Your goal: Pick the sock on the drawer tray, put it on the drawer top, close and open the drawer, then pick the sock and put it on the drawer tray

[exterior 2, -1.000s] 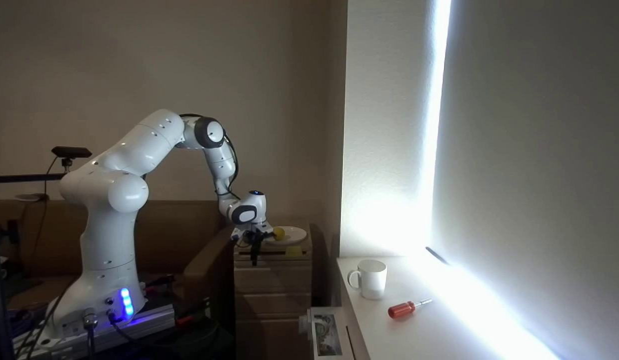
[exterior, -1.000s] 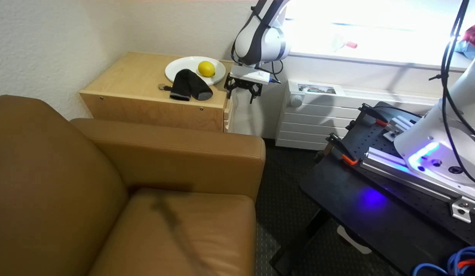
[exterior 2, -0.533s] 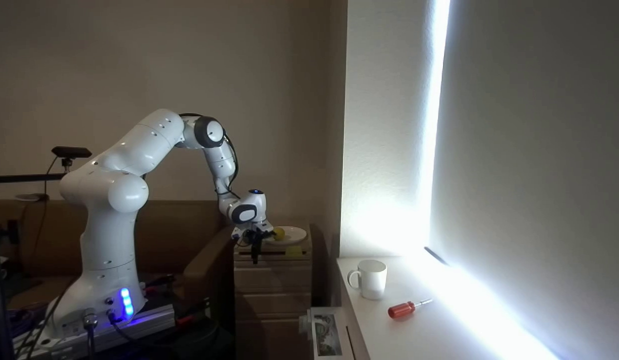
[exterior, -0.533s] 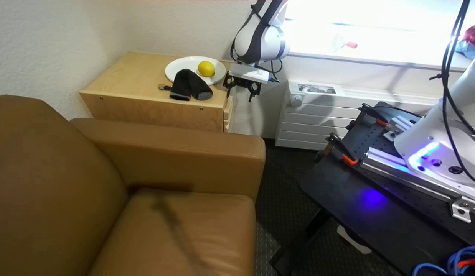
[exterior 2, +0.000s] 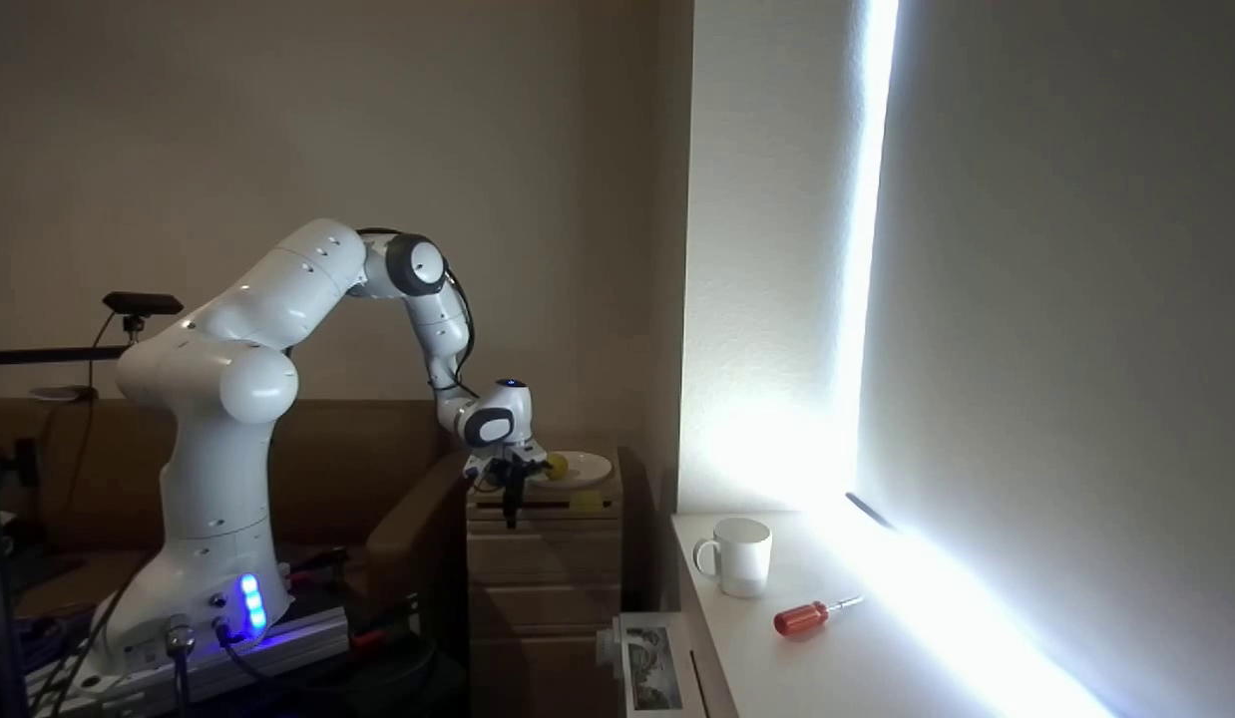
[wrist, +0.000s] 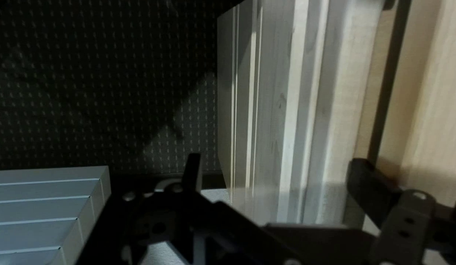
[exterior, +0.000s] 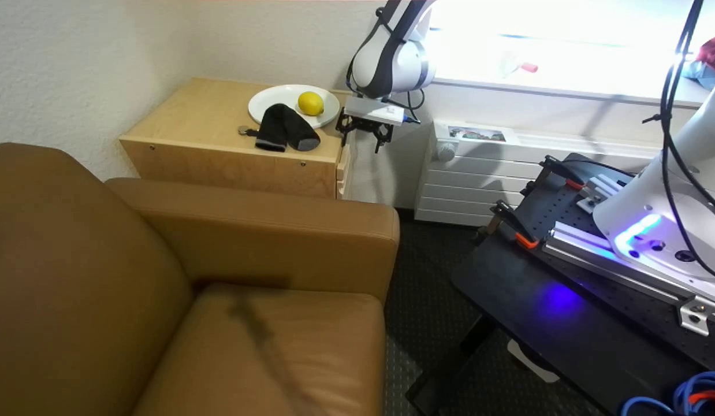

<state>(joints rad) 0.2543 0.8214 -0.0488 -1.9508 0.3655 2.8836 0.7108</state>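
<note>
The black sock lies folded on the drawer top, up against the rim of the white plate and partly over it. My gripper hangs just off the cabinet's front edge, jaws wide apart and holding nothing. In the wrist view one finger overlaps a dark slot near the top of the drawer; contact cannot be told. The other finger stands out over the floor. The drawer looks shut or nearly so. The inside of the drawer tray is hidden.
A yellow fruit sits on the white plate. The brown couch borders the cabinet's side. A white radiator stands beyond a gap. A white mug and a red screwdriver rest on the sill.
My gripper has kept the same height and shifted a little towards the cabinet, then stayed almost still. Its jaws have remained apart. The sock, plate and fruit have not moved.
</note>
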